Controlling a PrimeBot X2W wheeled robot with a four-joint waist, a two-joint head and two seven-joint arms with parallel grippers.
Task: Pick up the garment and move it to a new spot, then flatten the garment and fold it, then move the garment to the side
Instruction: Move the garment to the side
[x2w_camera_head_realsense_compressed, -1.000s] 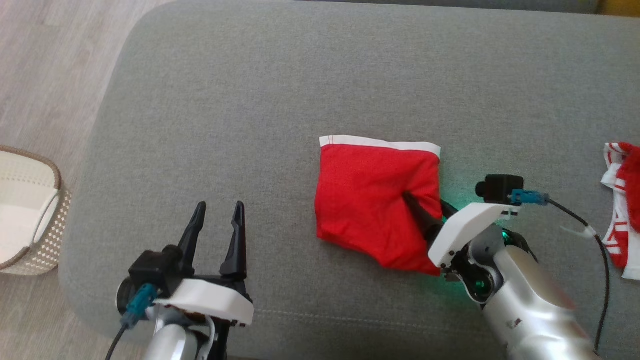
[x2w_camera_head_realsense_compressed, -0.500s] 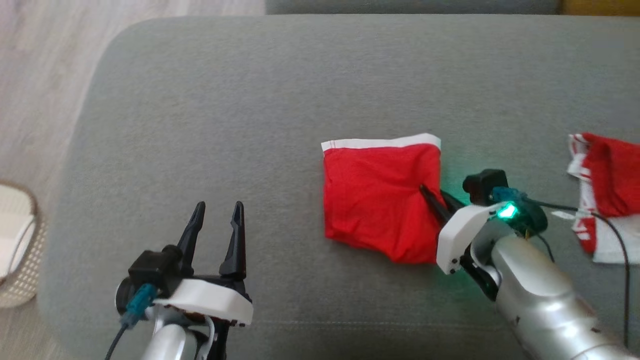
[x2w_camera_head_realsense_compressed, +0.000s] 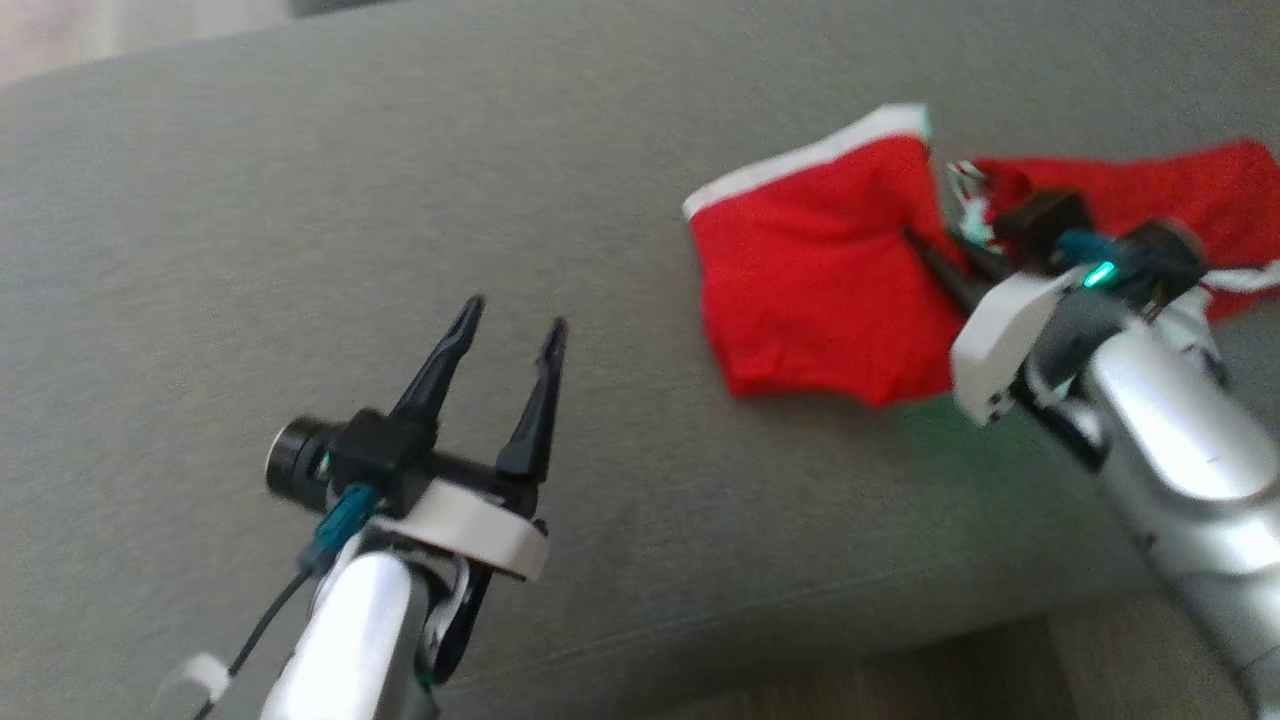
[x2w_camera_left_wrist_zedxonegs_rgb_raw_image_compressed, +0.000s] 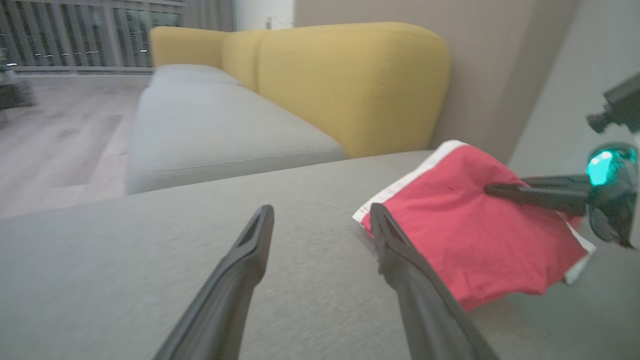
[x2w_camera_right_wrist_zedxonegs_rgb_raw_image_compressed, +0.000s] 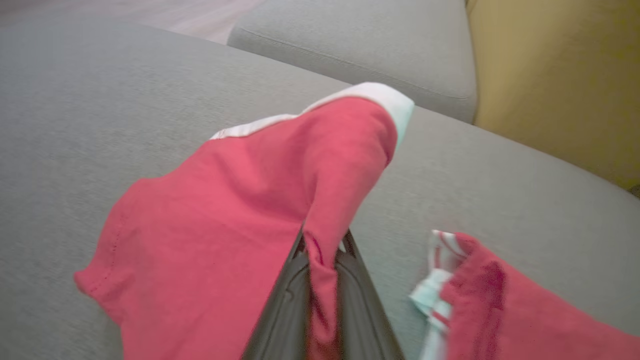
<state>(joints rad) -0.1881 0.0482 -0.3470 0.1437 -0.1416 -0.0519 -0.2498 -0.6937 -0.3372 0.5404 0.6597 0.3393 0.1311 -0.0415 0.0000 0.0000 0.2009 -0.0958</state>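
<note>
1. Grey cushion (x2w_camera_head_realsense_compressed: 300, 200) is carrying the folded red garment (x2w_camera_head_realsense_compressed: 820, 280) at the head view's upper right. The right end effector (x2w_camera_head_realsense_compressed: 935, 255) is pinching the garment's right edge, fingers closed on it. The left end effector (x2w_camera_head_realsense_compressed: 505, 330) is hovering over bare cushion, spread wide and holding nothing. A second red cloth (x2w_camera_head_realsense_compressed: 1200, 190) is lying just beyond the garment.
2. Left wrist view: the spread fingers are pointing across the cushion, with the garment lying to their right and a yellow backrest (x2w_camera_left_wrist_zedxonegs_rgb_raw_image_compressed: 350, 80) standing behind.
3. Right wrist view: both fingers are clamping a raised fold of the garment, with the cloth lying near at lower right.
</note>
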